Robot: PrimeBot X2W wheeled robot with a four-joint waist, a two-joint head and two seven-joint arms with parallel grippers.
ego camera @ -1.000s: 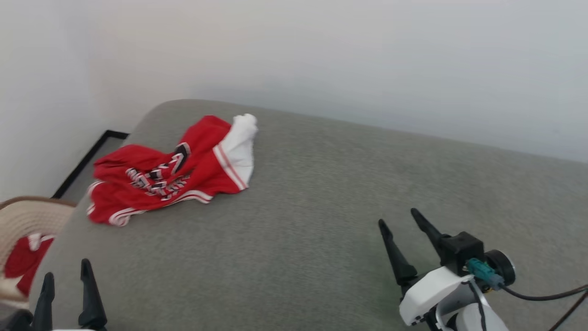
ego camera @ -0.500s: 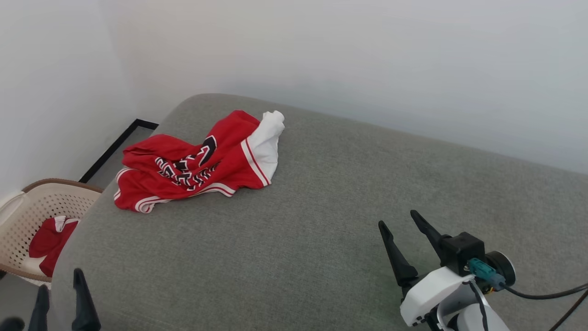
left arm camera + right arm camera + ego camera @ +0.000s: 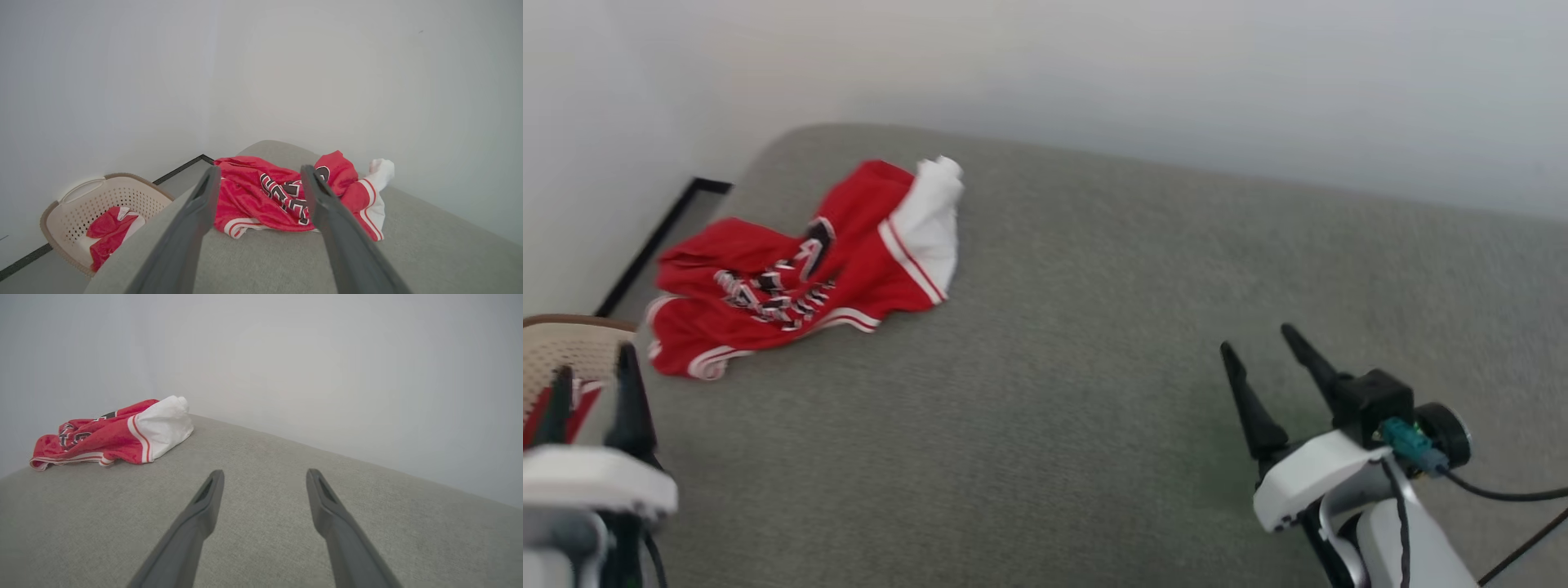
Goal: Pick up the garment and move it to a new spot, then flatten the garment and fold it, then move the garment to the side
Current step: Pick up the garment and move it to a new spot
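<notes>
Garment lies crumpled near the far left corner of the grey upholstered surface, its red body bunched and one white sleeve turned toward the far edge. The left hand hovers at the near left edge, released and empty, fingers pointing toward the shirt. The right hand hangs released over the near right part, well apart from it.

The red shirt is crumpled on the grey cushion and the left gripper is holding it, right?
Not quite. The red shirt does lie crumpled on the grey cushion, but the left gripper is not holding it: in the head view it is open and apart from the shirt.
</notes>
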